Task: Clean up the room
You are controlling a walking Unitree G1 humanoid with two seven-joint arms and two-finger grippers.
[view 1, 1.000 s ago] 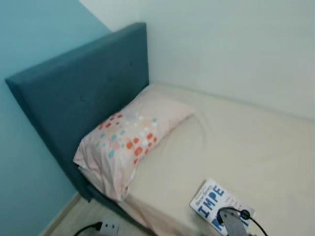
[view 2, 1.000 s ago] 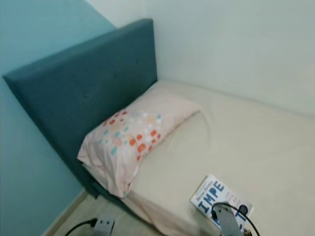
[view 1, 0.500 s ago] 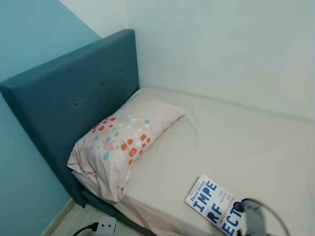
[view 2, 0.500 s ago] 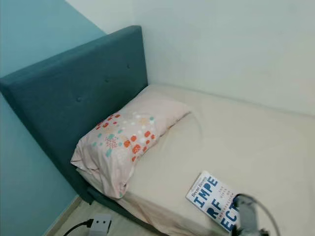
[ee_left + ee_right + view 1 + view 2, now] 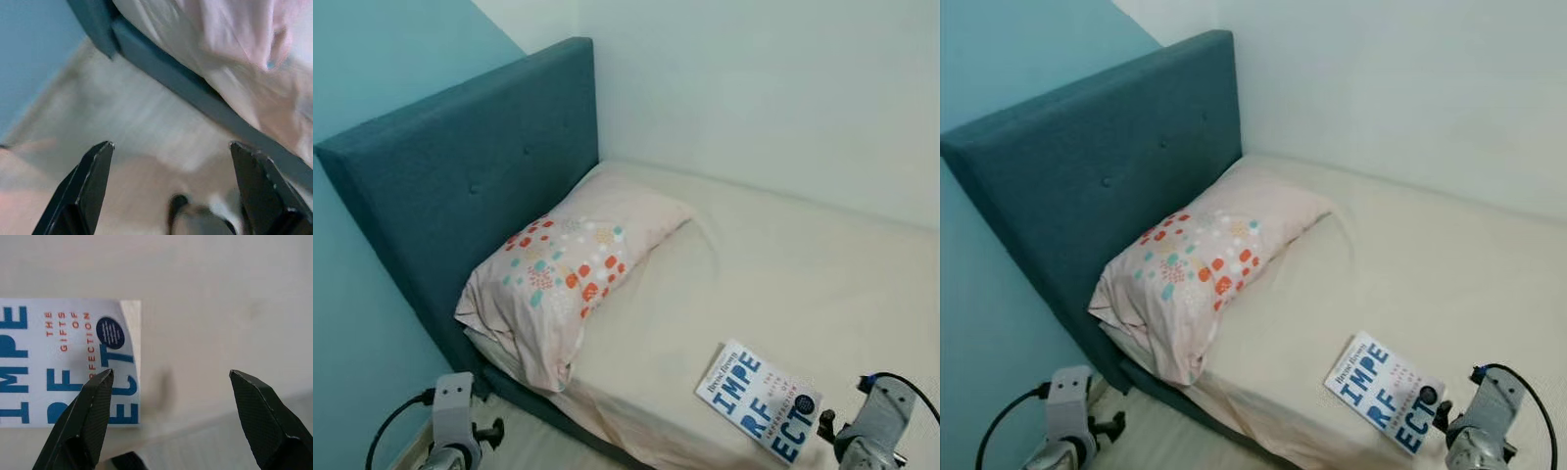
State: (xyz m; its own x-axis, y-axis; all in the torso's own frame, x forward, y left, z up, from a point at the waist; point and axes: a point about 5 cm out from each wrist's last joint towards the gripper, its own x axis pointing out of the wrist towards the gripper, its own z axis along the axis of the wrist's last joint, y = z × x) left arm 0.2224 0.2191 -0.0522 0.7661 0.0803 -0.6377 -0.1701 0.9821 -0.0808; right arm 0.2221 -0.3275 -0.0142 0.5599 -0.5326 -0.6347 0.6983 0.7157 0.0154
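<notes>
Right wrist view looks down past the right hand (image 5: 171, 423), whose two black fingers (image 5: 93, 416) stand wide apart with nothing between them, hovering over the near edge of the bed (image 5: 822, 284). Under its one finger lies the book (image 5: 63, 362), white with big blue letters, flat on the cream sheet; the book's short edge falls between the fingers, nearer that finger, and bare sheet stretches away to the other finger. Just behind the hand the mattress edge drops off. From the head camera, the right arm (image 5: 876, 431) comes up at the lower corner, just beside the book (image 5: 762, 399), which rests close to the bed's near edge with open sheet beyond it toward the wall. A spotted pillow (image 5: 563, 279) leans at the blue headboard (image 5: 460, 186), well apart from the right hand. The left hand (image 5: 171, 188) hangs low over the pale floor (image 5: 122, 127) beside the bed frame, fingers spread and empty, with the sheet's draped edge ahead of it.
</notes>
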